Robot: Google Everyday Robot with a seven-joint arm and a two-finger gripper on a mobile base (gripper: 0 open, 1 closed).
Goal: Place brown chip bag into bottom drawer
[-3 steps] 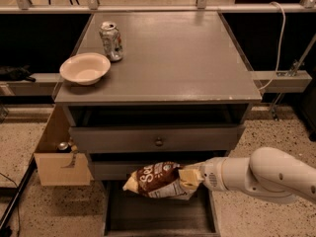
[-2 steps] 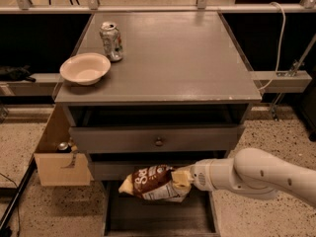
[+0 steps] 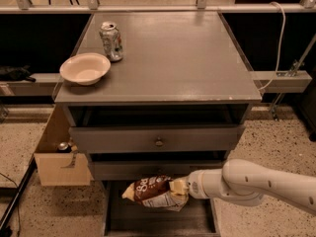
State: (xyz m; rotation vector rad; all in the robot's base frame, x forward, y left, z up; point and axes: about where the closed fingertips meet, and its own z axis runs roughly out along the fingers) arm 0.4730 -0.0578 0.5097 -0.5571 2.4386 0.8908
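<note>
A single camera is looking down from high in front of the grey three-drawer cabinet [image 3: 173, 58], facing its drawer fronts from fairly near. It is taking in the speckled floor [image 3: 276, 147] and the wide grey bottom drawer [image 3: 158, 222]. The two-finger gripper [image 3: 182, 189] is entering at lower right, clamping the crinkly dark brown chip bag [image 3: 150, 191] above that drawer.

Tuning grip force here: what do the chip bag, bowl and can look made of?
The brown chip bag, held by the gripper above the bottom drawer: thin plastic or foil film, creased and shiny. The bowl: smooth cream, probably plastic or ceramic; unclear which. The can: likely aluminium, silvery sheen with pull-tab top.
</note>
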